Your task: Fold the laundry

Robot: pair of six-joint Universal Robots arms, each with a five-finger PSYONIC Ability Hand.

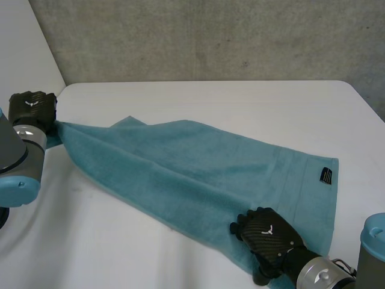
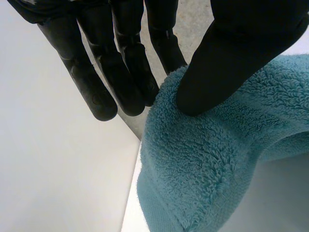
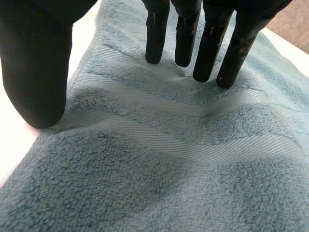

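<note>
We find no readable text: the dark tag (image 1: 325,176) on the towel (image 1: 198,174) bears marks too small to make out.

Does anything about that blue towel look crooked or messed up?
Yes, mildly. The towel lies slantwise across the table, narrowing to a point where the left hand pinches one corner at the table's edge, with a small fold puckered up nearby. The right hand presses flat near the opposite end. No tears or stains show.
</note>
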